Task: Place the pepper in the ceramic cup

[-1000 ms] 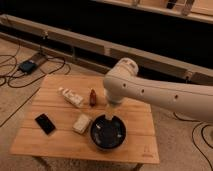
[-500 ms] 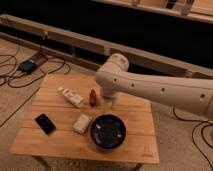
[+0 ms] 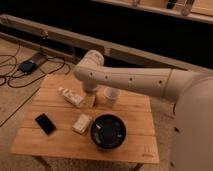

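Five items I can list on the wooden table [image 3: 127, 150], plus the arm above it. Item one: whitish elongated packet [image 3: 71, 96], lying at a slant on the far left part of the top. Item two: ceramic cup [image 3: 111, 96], upright, at the far middle, to the right of the packet and behind the bowl. Item three: pale rectangular block [image 3: 82, 123], near the centre, just left of the bowl. Item four: flat black phone [image 3: 45, 123], at the left, well apart from the bowl. Item five: large round black bowl [image 3: 107, 132], at the near middle. The white arm [image 3: 135, 82] reaches in from the right and bends down at its rounded joint. The gripper [image 3: 90, 101] hangs well above the table between the packet and the cup. Whether it is spread or pressed together I cannot tell. The pepper does not show from my view; the gripper covers that spot. Floor, far left: dark cables and a small box [image 3: 27, 65].
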Tool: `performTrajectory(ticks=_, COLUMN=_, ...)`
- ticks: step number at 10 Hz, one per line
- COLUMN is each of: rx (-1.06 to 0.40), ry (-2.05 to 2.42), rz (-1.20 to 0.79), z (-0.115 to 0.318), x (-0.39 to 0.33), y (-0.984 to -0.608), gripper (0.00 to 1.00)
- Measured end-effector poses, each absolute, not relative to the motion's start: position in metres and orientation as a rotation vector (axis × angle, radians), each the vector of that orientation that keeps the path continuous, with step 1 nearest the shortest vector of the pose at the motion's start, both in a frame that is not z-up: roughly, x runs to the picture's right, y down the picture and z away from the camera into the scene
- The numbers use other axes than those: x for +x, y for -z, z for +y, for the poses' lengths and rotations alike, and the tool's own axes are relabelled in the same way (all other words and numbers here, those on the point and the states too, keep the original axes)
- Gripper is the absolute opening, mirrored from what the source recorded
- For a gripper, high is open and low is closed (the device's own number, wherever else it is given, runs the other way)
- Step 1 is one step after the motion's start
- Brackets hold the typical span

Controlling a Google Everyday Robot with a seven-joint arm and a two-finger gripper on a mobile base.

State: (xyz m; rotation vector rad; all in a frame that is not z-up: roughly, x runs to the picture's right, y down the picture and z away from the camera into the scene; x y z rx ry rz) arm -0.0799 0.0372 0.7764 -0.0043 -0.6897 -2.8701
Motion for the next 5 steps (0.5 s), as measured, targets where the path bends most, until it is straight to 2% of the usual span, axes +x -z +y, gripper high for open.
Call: performTrajectory(ticks=5, rx=-0.071, ry=2.846, rz=-0.752, z=0.03, x=-0.113, y=-0.844, gripper=0.8)
